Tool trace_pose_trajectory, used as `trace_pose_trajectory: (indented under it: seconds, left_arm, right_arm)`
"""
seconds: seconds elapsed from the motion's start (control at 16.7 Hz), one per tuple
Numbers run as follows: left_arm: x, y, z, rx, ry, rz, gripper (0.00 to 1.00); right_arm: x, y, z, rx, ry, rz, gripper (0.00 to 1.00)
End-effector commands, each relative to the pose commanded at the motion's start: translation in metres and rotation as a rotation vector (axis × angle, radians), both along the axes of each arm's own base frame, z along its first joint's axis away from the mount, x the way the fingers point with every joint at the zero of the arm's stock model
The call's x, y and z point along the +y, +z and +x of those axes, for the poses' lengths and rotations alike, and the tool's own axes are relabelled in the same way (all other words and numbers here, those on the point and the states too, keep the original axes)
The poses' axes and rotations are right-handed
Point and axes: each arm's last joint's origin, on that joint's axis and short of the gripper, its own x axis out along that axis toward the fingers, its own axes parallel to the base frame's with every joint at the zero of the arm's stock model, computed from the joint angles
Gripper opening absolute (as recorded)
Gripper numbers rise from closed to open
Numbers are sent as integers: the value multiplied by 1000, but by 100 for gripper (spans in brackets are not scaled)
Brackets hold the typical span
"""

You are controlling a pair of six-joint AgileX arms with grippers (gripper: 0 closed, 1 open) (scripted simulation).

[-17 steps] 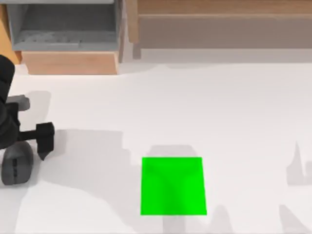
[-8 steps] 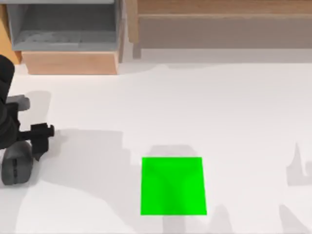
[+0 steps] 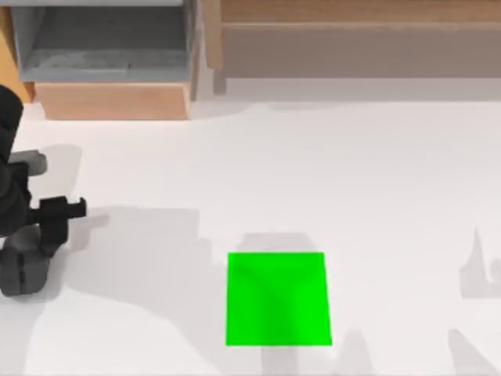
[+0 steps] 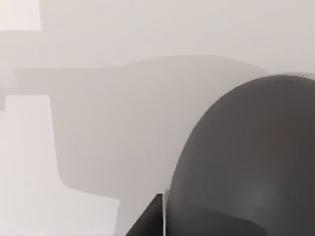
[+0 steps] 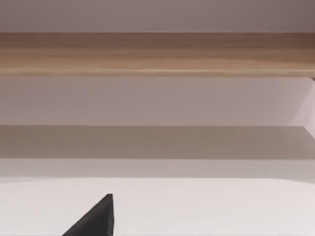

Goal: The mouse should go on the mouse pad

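1. Although the fingers are partly hidden by the arm in the top view, the left tool is seen lowered at the far left edge of the desk, directly over the far end of the mouse; it is clenched on the mouse.
2. In the left wrist view the mouse is shown as a large dark rounded body very close to the camera, with a black finger tip just beside its edge, so a grasp is judged to be made.
3. The mouse is seen on the desk at the near left, well apart from the mouse pad, which lies flat near the middle of the near edge with nothing on it.
4. The task is judged to be at an early stage: the approach and the grip are done and the mouse is starting to move with the fingers, while the carry to the right and the placing on the green square are left.
5. A grey open box and wooden shelving are seen along the far side, away from the route; nothing stands between mouse and pad.
6. The right tool is parked off the right side, where a black finger tip is seen above bare desk facing the shelving.
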Motion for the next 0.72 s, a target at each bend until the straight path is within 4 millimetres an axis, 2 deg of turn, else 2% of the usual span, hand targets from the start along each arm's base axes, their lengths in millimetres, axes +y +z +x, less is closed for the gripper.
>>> trace_pose_trajectory:
  seconds: [0.18, 0.48, 0.6, 0.72]
  left_arm:
    - [0, 25, 4, 1, 3, 0, 0]
    - [0, 83, 0, 18, 0, 0, 0]
    - [0, 95, -2, 3, -1, 0, 0]
    - [0, 96, -2, 3, -1, 0, 0]
  right_arm:
    - [0, 0, 0, 0, 0, 0, 100]
    - [0, 0, 0, 0, 0, 0, 100]
    - [0, 0, 0, 0, 0, 0, 100]
    - [0, 0, 0, 0, 0, 0, 100]
